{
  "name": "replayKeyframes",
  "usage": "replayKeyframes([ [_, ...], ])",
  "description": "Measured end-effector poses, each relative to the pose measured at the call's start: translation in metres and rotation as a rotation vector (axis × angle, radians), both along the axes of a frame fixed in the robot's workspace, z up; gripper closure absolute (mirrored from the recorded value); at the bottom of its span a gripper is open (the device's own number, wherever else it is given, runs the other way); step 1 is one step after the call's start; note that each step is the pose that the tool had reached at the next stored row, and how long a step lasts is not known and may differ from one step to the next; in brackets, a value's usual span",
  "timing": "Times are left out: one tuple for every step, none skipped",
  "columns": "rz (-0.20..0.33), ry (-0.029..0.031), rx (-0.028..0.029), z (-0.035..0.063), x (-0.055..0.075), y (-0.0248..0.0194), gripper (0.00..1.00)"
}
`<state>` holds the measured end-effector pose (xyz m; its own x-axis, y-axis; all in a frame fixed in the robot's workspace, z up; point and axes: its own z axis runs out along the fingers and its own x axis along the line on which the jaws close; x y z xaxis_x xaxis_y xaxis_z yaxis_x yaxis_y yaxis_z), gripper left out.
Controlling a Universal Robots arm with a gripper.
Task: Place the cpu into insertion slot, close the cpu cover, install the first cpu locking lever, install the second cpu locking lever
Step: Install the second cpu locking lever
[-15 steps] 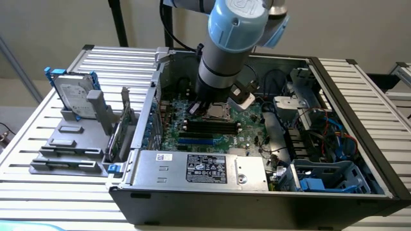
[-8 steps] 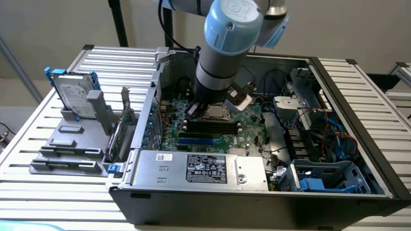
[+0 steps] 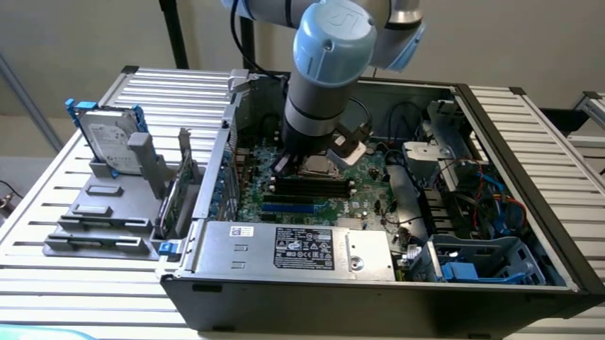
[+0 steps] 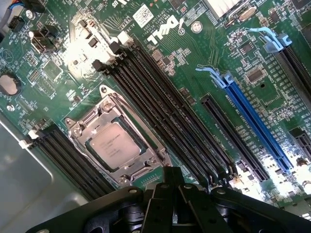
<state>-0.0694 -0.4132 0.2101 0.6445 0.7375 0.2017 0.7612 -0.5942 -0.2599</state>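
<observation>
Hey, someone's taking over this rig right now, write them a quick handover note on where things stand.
Gripper: over the motherboard inside the open PC case, just off the socket; the jaws are shut, holding nothing.
CPU: seated in the insertion slot, silvery top showing.
CPU cover: appears down, framing the chip.
Done: CPU placed; cover looks closed.
Left: both locking levers; their state cannot be confirmed from here.
</observation>
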Motion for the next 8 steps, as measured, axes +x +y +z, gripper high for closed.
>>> replayKeyframes([
  [0.000, -0.0033, 0.0000, -0.0010, -0.0005, 0.0001, 0.89],
  [0.000, -0.0063, 0.0000, -0.0021, -0.0013, 0.0003, 0.89],
  [0.000, -0.0088, 0.0001, -0.0031, -0.0020, 0.0004, 0.89],
  [0.000, -0.0107, 0.0001, -0.0042, -0.0029, 0.0006, 0.89],
  [0.000, -0.0119, 0.0001, -0.0051, -0.0039, 0.0008, 0.89],
  [0.000, -0.0127, 0.0000, -0.0059, -0.0047, 0.0010, 0.89],
  [0.000, -0.0130, -0.0001, -0.0065, -0.0052, 0.0014, 0.89],
  [0.000, -0.0132, -0.0001, -0.0069, -0.0056, 0.0019, 0.89],
])
